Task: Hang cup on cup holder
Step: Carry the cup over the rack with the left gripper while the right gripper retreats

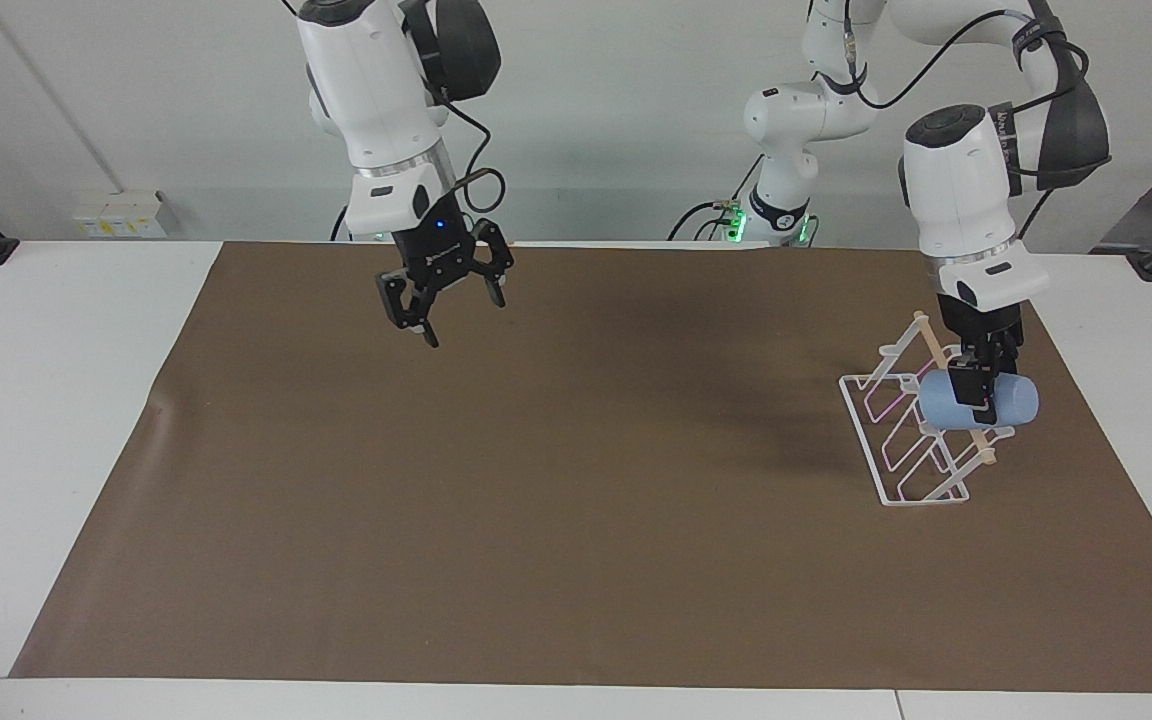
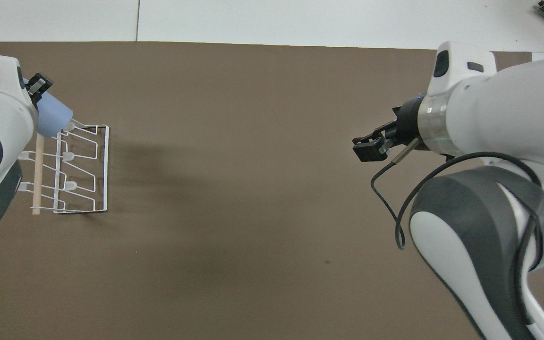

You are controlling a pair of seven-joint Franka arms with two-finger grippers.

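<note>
Reaching down at a slant, my left gripper (image 1: 978, 398) clamps the blue cup (image 1: 1006, 401) sideways against the cup holder (image 1: 896, 440); my right gripper (image 1: 446, 312) hangs open.

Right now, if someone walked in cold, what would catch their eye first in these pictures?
Probably the light blue cup, lying sideways in the left gripper, jaws shut on it, right at the white wire rack at the left arm's end of the brown mat. Next, the right gripper, hanging empty with jaws open above the mat near the robots.
</note>
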